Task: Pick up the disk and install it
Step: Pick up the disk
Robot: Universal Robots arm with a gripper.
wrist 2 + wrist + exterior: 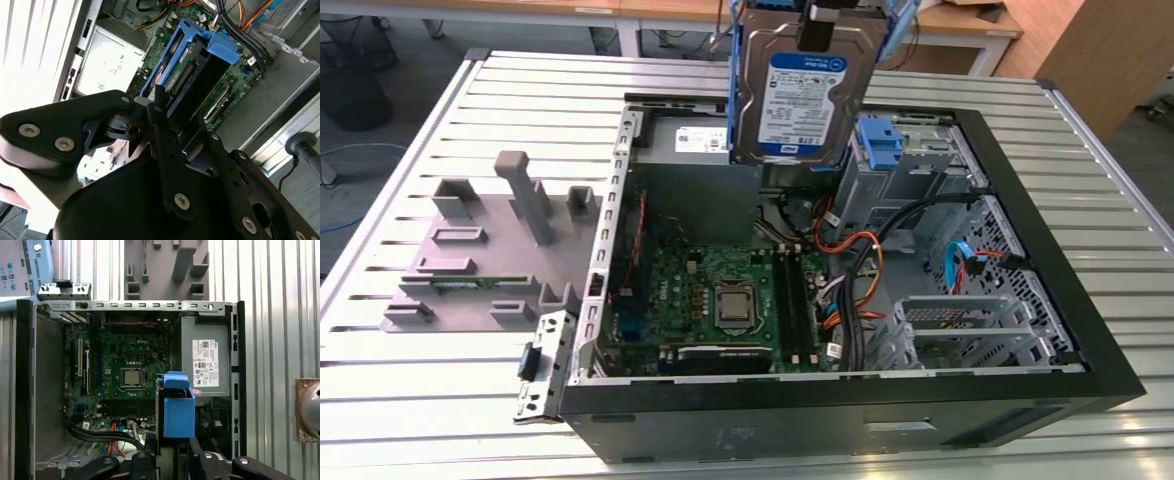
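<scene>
Gripper (180, 117) clamped on the disk (798, 100), which hangs upright above the open computer case (1067, 330), well clear of the motherboard (720, 300). A clean install likely means keeping it square to the drive cage (927, 150) and off the cables (854, 262).
</scene>
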